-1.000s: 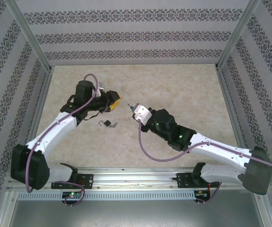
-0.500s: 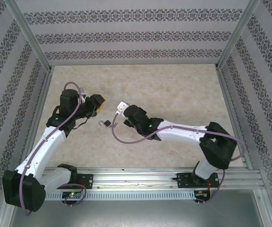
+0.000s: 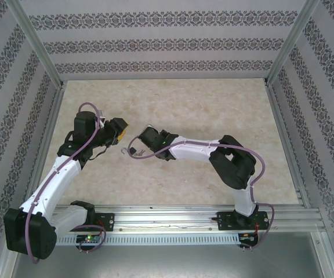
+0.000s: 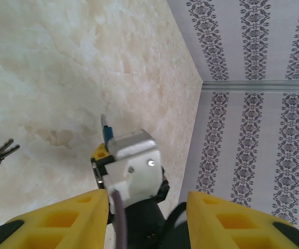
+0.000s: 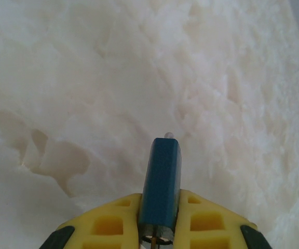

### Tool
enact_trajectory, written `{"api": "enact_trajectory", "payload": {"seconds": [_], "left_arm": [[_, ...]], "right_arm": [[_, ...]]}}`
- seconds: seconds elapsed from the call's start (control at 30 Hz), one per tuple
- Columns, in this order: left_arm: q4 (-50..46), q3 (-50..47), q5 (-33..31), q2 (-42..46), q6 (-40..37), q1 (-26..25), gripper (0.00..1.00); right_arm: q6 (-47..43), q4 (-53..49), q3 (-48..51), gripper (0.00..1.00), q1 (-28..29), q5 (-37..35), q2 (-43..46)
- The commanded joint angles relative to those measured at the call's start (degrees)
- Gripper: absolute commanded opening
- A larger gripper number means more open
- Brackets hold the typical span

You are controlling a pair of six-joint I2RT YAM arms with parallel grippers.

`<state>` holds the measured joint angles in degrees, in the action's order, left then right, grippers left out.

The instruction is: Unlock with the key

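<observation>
The right gripper (image 5: 161, 203), clamped on the slim blue tool (image 5: 162, 171), hovers just beside the small dark metal padlock (image 3: 131, 152), nearer than the half-open, empty left gripper (image 3: 120, 128).

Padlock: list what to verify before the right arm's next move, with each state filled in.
1. Grip: right gripper shut on the blue tool: ok.
2. Seating: blue tool straight between the fingers, metal tip forward: ok.
3. Target: padlock lying on the table beside the right gripper: ok.
4. Support: left gripper steadying the padlock: not ok; it is open, holding nothing, apart from it.
5. Aim: metal tip lined up with the keyhole: cannot tell.
</observation>
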<state>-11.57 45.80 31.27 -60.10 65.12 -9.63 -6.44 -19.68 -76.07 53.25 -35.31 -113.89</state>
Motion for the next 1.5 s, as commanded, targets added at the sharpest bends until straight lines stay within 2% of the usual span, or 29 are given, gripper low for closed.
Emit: {"api": "enact_trajectory", "payload": {"seconds": [0.0, 0.43, 0.67, 0.9, 1.07, 1.13, 1.17, 1.2, 1.27, 1.3, 1.33, 1.47], "left_arm": [[0.4, -0.9, 0.8, 1.0, 0.7, 0.8, 0.43], [1.5, -1.0, 1.3, 0.7, 1.6, 0.8, 0.42], [1.4, -0.8, 1.5, 0.6, 1.7, 0.8, 0.42], [1.3, -0.2, 1.6, 0.4, 1.3, 0.8, 0.43], [-0.9, 1.0, 0.4, 1.0, -0.7, 0.8, 0.47], [-2.3, 2.0, -0.1, 0.9, -2.1, 0.9, 0.49], [-3.3, 2.4, -0.5, 0.9, -2.7, 1.0, 0.53], [-4.1, 2.9, -0.7, 0.8, -3.3, 1.0, 0.58], [-5.4, 4.0, -1.4, 0.6, -4.8, 1.2, 0.6], [-6.7, 4.7, -2.2, 0.4, -5.9, 1.3, 0.9], [-8.5, 5.7, -3.6, 0.2, -7.7, 1.3, 1.0], [-18.5, 10.6, -13.4, -1.4, -16.5, 1.4, 1.0]], "right_arm": [[3.6, -4.7, -3.2, 0.0, 0.1, -0.7, -2.1], [6.6, -6.7, -5.4, 0.0, 1.7, 3.3, -6.2], [7.7, -6.6, -5.2, 0.24, 2.5, 6.1, -5.7], [9.2, -4.8, -1.7, 0.38, 2.9, 10.1, 1.5], [11.1, -4.6, 1.2, 0.46, 2.9, 12.5, 9.2], [11.9, -4.6, 2.3, 0.6, 2.7, 12.7, 12.8], [12.1, -4.5, 2.9, 0.88, 2.5, 13.3, 14.4], [12.6, -4.6, 3.4, 0.98, 2.1, 13.6, 16.1], [13.3, -5.0, 4.3, 0.98, 1.2, 13.9, 18.9], [13.8, -5.1, 4.7, 0.98, 0.6, 13.7, 20.6], [14.6, -5.4, 5.1, 0.98, -0.3, 13.7, 22.0], [18.6, -4.5, 8.3, 0.98, -6.2, 15.4, 28.0]]}}
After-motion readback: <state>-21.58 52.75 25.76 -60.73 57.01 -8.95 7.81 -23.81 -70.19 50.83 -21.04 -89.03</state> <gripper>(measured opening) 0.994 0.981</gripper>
